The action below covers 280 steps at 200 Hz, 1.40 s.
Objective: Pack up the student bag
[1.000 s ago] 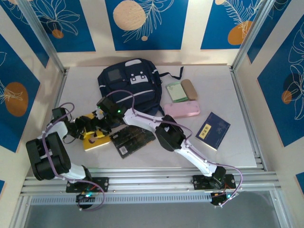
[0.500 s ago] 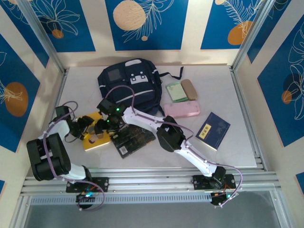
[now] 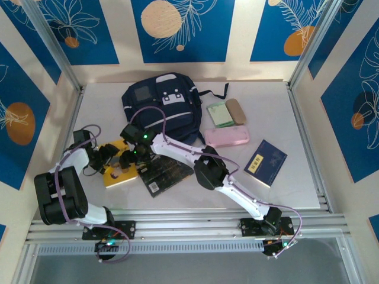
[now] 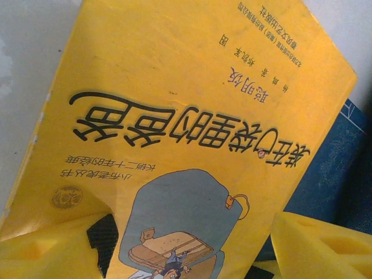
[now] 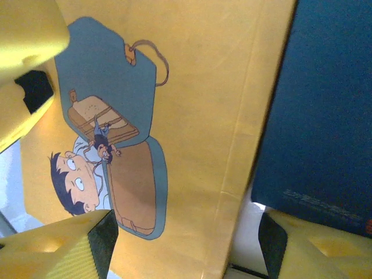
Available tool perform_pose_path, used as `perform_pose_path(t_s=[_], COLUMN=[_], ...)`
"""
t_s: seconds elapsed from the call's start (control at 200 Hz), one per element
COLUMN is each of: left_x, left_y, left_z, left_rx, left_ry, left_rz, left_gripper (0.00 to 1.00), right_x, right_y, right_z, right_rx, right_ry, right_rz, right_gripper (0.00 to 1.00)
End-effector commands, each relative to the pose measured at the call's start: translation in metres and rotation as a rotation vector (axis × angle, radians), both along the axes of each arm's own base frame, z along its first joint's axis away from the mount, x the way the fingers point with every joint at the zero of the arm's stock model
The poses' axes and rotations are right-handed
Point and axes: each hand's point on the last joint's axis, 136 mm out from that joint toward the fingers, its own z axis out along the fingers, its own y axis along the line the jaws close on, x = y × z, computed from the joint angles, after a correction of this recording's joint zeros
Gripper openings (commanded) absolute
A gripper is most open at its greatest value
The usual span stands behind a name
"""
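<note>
The backpack (image 3: pixel 160 109) lies flat at the far middle of the table (image 3: pixel 266 100), front pocket and white patches facing up. A dark strap trails off its right shoulder.

Near the backpack's left front corner, on the side toward the arm bases, the left gripper (image 4: pixel 183 253) points down over a yellow book (image 3: pixel 118 173). Its yellow fingers (image 4: pixel 40 250) stand well apart, one at each lower corner of the wrist view, with nothing clamped between them. I cannot tell whether they touch the cover. The book lies flat, showing black lettering and a drawing of a grey satchel.

The right gripper (image 5: pixel 186 250) is just beside the left one, closer to the backpack's front edge, and it also faces the yellow book. Its fingers (image 5: pixel 52 250) are spread wide and hold nothing.

A dark book (image 3: pixel 164 171) lies in front of the backpack, right against the yellow book's edge.

Just right of the backpack are a green notebook (image 3: pixel 220 114) and a tan case (image 3: pixel 235 110), side by side. A pink case (image 3: pixel 226 137) lies just in front of those two. Farther right and nearer the arm bases, well apart from the backpack, a blue booklet (image 3: pixel 265 163) rests at an angle.
</note>
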Motion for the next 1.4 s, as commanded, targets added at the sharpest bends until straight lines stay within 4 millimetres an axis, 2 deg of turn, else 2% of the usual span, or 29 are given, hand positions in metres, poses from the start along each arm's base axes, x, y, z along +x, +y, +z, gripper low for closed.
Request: perform_pose_path(t_s=[0.0,0.065,0.175,0.365,0.48,0.585,0.69,0.87,1.01,1.11,1.185,1.26,1.395], left_x=[-0.057,-0.059,-0.057,-0.057,-0.057,-0.056,-0.054,-0.053,-0.054,-0.054,-0.052,-0.048,-0.045], left_y=[-0.029,-0.033,-0.040,-0.047,-0.046,-0.047,-0.046,-0.044,-0.045,-0.044,-0.042,-0.036,-0.007], left_z=[-0.038,-0.042,-0.043,-0.044,-0.040,-0.038,-0.035,-0.027,-0.027,-0.026,-0.022,-0.009,0.021], left_rx=[-0.113,-0.132,-0.171,-0.203,-0.195,-0.196,-0.194,-0.175,-0.184,-0.184,-0.181,-0.139,0.050], left_ry=[0.253,0.257,0.244,0.247,0.241,0.237,0.230,0.209,0.209,0.208,0.202,0.179,0.160], left_rz=[-0.016,-0.011,-0.005,-0.014,-0.016,-0.017,-0.018,-0.032,-0.036,-0.034,-0.038,-0.060,-0.070], left_gripper=[0.73,0.73,0.72,0.72,0.72,0.72,0.72,0.71,0.71,0.71,0.71,0.73,0.82], right_x=[-0.030,-0.033,-0.037,-0.037,-0.030,-0.028,-0.030,-0.035,-0.034,-0.029,-0.025,-0.020,-0.016], right_y=[0.001,0.010,0.027,0.054,0.058,0.056,0.054,0.057,0.058,0.053,0.048,0.041,0.026], right_z=[-0.031,-0.031,-0.017,0.037,0.068,0.086,0.088,0.086,0.091,0.087,0.078,0.065,0.033], right_rx=[-0.032,-0.004,0.102,0.335,0.422,0.461,0.473,0.507,0.562,0.523,0.478,0.428,0.323], right_ry=[0.155,0.190,0.265,0.401,0.429,0.426,0.436,0.481,0.494,0.439,0.398,0.370,0.342], right_rz=[0.042,0.041,0.047,0.050,0.038,0.034,0.026,0.032,0.023,-0.002,-0.025,-0.047,-0.083], right_gripper=[0.69,0.69,0.70,0.69,0.66,0.65,0.62,0.50,0.49,0.49,0.49,0.49,0.49])
